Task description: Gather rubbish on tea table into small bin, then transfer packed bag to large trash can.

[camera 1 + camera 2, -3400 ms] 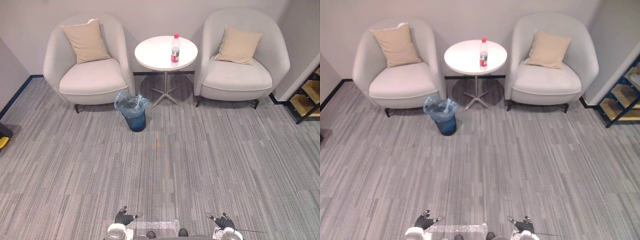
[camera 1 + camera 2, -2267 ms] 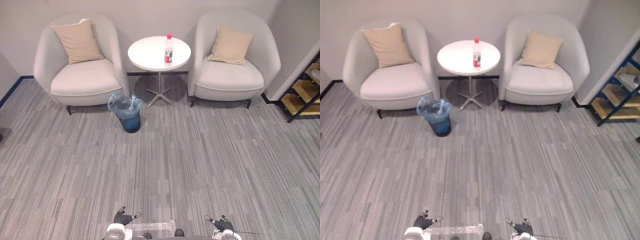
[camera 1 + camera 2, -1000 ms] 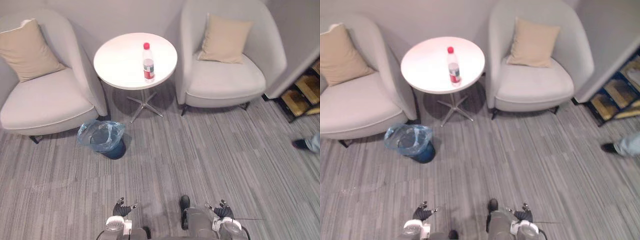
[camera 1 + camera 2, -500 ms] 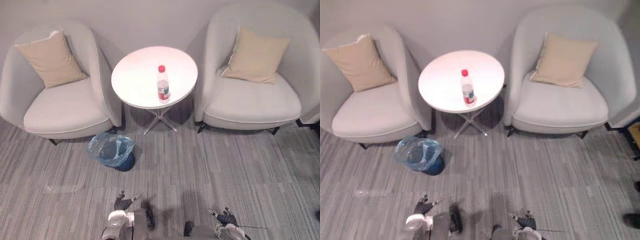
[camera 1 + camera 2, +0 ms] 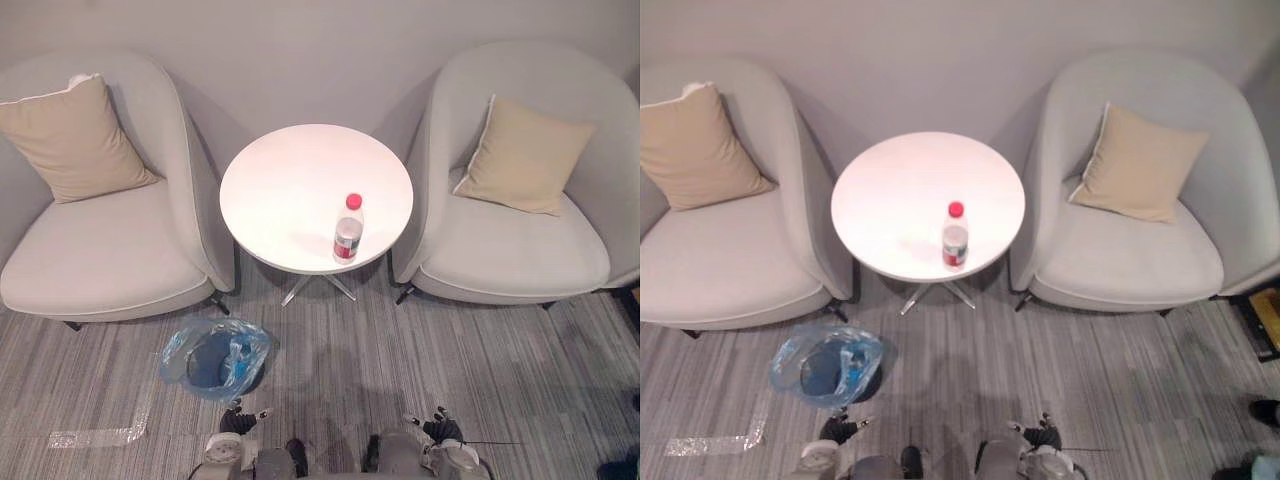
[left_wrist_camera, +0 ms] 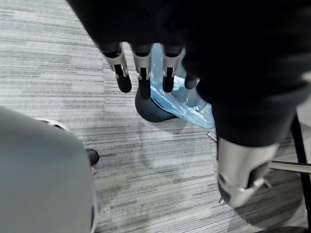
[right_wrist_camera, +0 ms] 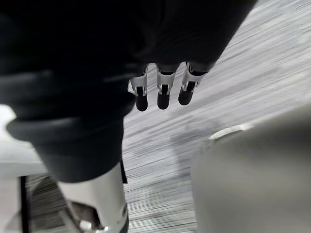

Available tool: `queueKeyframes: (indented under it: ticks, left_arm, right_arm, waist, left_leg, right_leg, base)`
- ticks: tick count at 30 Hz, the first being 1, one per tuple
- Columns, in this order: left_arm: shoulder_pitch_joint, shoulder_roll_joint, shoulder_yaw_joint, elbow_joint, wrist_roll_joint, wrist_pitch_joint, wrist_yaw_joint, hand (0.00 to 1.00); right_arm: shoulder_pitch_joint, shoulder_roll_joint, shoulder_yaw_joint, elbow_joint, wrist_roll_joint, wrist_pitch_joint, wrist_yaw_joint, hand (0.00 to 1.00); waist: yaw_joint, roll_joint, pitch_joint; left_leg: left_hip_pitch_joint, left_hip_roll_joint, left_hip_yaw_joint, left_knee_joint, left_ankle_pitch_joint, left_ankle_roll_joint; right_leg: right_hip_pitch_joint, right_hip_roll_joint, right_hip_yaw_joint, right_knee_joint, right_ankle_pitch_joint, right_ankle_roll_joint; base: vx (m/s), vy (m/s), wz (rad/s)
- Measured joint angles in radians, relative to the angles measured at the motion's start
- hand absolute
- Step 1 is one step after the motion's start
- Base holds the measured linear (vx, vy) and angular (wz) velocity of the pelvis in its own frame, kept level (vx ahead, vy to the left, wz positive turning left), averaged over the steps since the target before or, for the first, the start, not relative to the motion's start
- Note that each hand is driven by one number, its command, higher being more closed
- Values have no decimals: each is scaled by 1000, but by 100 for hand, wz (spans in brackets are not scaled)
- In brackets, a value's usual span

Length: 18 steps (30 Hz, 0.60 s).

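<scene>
A clear plastic bottle with a red cap and red label stands upright near the front edge of the round white tea table. The small dark bin, lined with a blue bag, sits on the carpet to the front left of the table. My left hand hangs low, just short of the bin, with its fingers straight and empty; the bin shows past them. My right hand hangs low at the right, its fingers straight and holding nothing.
Two pale armchairs flank the table, the left one and the right one, each with a beige cushion. A strip of clear tape lies on the grey carpet. A person's shoe shows at the far right.
The camera has come closer to the table, so table, bottle and bin sit nearer and larger. Both hands hang as before.
</scene>
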Motion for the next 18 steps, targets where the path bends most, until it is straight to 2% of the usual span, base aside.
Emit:
queueKeyframes:
  ticks: [1,2,5,7,9,10,11,12,14,16,17,18]
  left_arm:
    - [1,13,2,9,1,0,-2,0]
    - [-6,-7,4,18,1,-1,0,0]
    - [-11,-48,13,21,2,-6,-2,0]
    - [-17,-52,13,21,2,-6,-4,0]
    - [-35,-52,24,16,10,-6,-17,0]
    - [-38,-52,24,15,10,-6,-19,0]
    - [-41,-51,28,7,15,-7,-20,0]
    - [-41,-53,32,4,18,-7,-20,0]
    - [-41,-57,35,-3,18,-6,-20,0]
    - [-42,-56,37,-3,18,-7,-20,0]
    - [-37,-56,32,0,19,-4,-20,0]
    - [-27,-59,27,0,19,-3,-21,0]
  right_arm:
    - [13,5,3,10,4,2,4,0]
    - [4,-13,5,10,0,3,1,0]
    - [5,-32,4,18,0,2,3,0]
    - [8,-31,-4,27,3,2,2,0]
    - [11,-25,-3,43,3,1,2,0]
    - [12,-24,-3,44,3,1,2,0]
    - [19,-18,-1,43,3,1,1,0]
    - [22,-16,-1,42,3,1,1,0]
    - [25,-16,-5,39,4,1,-1,0]
    - [27,-18,-5,39,4,1,-1,0]
    - [31,-23,-4,39,2,1,-2,0]
    - [32,-31,-3,39,1,1,-3,0]
  waist:
    - [-2,-24,-17]
    - [1,18,-26]
    - [0,53,-31]
    - [-2,49,-29]
    - [1,24,-14]
    - [4,20,-12]
    - [12,3,-6]
    - [14,5,-7]
    - [14,8,-9]
    - [15,6,-8]
    - [15,16,-14]
    - [15,40,-24]
  left_leg:
    - [16,-26,-39,6,-22,-43]
    - [18,7,-48,8,-25,-57]
    - [20,35,-73,9,7,-83]
    - [17,47,-93,50,22,-97]
    - [-34,67,-91,227,35,-119]
    - [-52,73,-88,269,41,-129]
    - [-103,96,-63,383,43,-132]
    - [-110,103,-40,392,21,-119]
    - [-148,97,1,338,-54,-99]
    - [-160,64,-3,214,-56,-93]
    - [-146,44,-24,68,5,-96]
    - [-143,46,-42,0,92,-99]
  right_leg:
    - [9,-9,45,-120,221,-38]
    - [9,17,30,-105,227,-46]
    - [61,38,-1,-163,209,-68]
    - [108,45,-24,-197,201,-76]
    - [189,41,-45,-237,174,-81]
    - [201,40,-48,-242,170,-82]
    - [226,32,-51,-259,163,-86]
    - [236,30,-52,-268,161,-85]
    - [239,15,-53,-275,152,-77]
    - [247,-3,-54,-270,151,-62]
    - [257,-2,-51,-267,144,-44]
    - [259,17,-43,-265,138,-34]
  base:
    - [387,-167,40]
    - [451,-200,37]
    - [286,-162,20]
    - [225,-145,39]
    - [114,-69,46]
    - [67,-23,35]
    - [45,0,16]
    - [54,16,12]
    - [47,48,4]
    - [54,95,-5]
    - [82,174,-17]
    - [120,225,-24]
